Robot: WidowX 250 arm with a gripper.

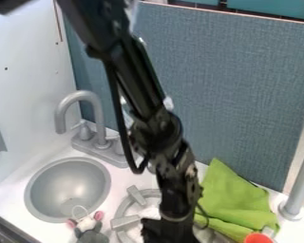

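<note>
The black gripper [170, 232] hangs at the bottom edge over the stove burner, its lower part cut off by the edge of the view. Right beside it, a green cloth [234, 201] lies crumpled on the counter. A grey plush mouse [89, 228] with pink ears is at the bottom, left of the gripper and by the sink's front rim. Part of an orange-red object [259, 238] shows at the bottom right, against the cloth's lower edge.
A round grey sink [35, 190] is set in the white counter on the left, with a grey faucet [97, 114] behind it. The grey burner ring [124, 209] lies partly under the arm. A grey post [299, 185] stands at right, a blue-grey panel [237, 85] behind.
</note>
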